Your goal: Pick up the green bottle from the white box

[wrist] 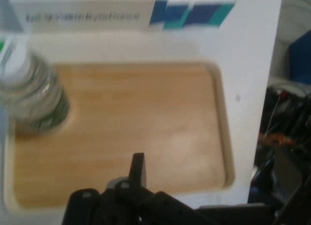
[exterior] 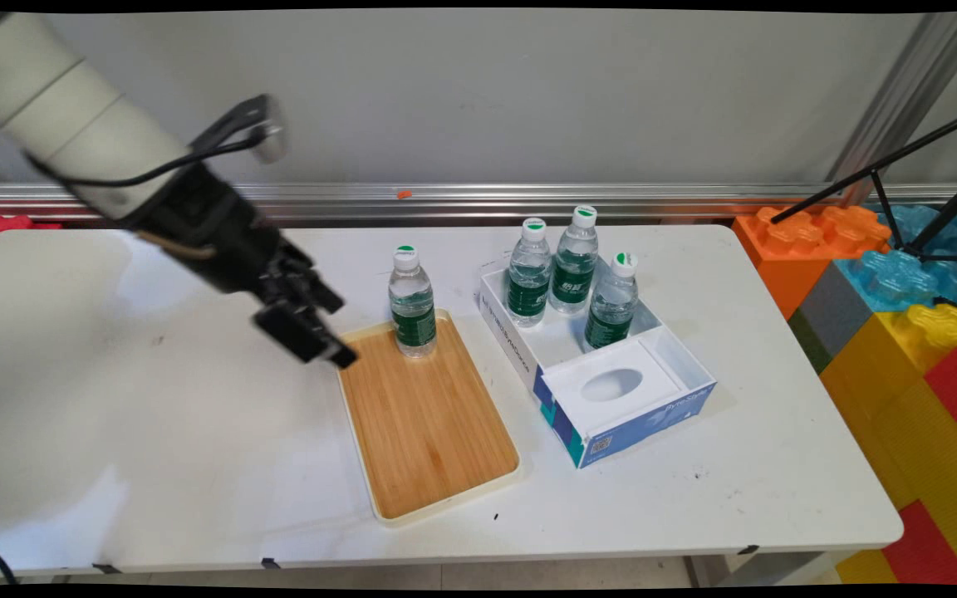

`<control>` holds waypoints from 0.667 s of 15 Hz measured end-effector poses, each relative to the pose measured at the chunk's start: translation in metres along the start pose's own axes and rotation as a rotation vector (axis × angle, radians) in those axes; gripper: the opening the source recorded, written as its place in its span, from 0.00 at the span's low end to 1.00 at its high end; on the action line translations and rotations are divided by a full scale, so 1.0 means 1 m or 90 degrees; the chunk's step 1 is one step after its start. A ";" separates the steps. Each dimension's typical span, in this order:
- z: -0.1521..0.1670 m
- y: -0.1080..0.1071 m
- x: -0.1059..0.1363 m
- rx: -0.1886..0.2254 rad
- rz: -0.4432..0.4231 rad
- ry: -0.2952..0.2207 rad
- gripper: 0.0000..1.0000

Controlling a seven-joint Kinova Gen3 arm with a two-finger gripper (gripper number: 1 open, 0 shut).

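The hand (exterior: 306,335) is hovering empty over the wooden tray's (exterior: 429,432) left rim, near the lone bottle (exterior: 412,304); I cannot tell how far it is standing open.

The tray (exterior: 429,423) is showing a warm wood-grain floor, bamboo by the look of it, smooth and matt inside a cream plastic-looking rim. The bottle (exterior: 412,306) standing on it is gleaming: clear glossy plastic, a shiny green label, a white cap. The three bottles (exterior: 571,270) in the box (exterior: 611,399) are glinting the same way. That box is looking like smooth white and blue printed cardboard. The table (exterior: 154,432) is giving off a soft sheen, smooth white laminate with faint scuffs. The gripper (exterior: 304,332) is reading as matt black plastic or metal, and the building blocks (exterior: 902,299) at the right are shining like moulded plastic.
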 end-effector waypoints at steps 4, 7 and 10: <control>0.019 0.011 0.045 0.004 -0.016 0.011 1.00; 0.038 0.012 0.074 0.017 -0.025 0.027 1.00; 0.064 0.010 0.100 0.034 -0.037 0.047 1.00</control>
